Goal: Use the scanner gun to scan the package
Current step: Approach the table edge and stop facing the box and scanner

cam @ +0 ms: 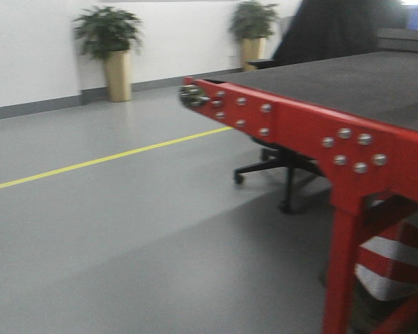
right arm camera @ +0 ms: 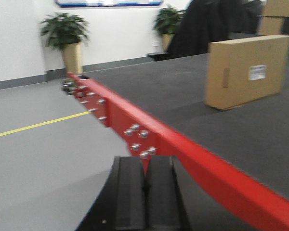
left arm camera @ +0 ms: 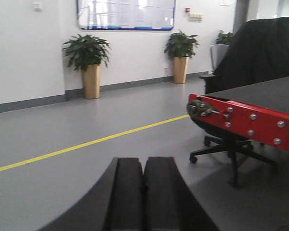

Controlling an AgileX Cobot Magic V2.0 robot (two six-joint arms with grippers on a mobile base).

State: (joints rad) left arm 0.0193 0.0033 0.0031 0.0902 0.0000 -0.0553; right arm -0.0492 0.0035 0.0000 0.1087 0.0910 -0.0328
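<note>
The package (right arm camera: 246, 70), a tan cardboard box with a small white sticker, stands upright on the dark table top (right arm camera: 183, 91), far ahead and to the right in the right wrist view. My right gripper (right arm camera: 144, 166) is shut and empty, just in front of the table's red side rail (right arm camera: 149, 130). My left gripper (left arm camera: 143, 166) is shut and empty too, hanging over the grey floor to the left of the table. No view shows the scanner gun.
The red-framed table (cam: 313, 139) has a bolted corner (cam: 195, 96) jutting left. A black office chair (left arm camera: 231, 151) draped in dark cloth stands behind it. Potted plants (left arm camera: 88, 65) line the white wall. A yellow line (cam: 104, 160) crosses the floor. More cartons (right arm camera: 279, 14) sit far back.
</note>
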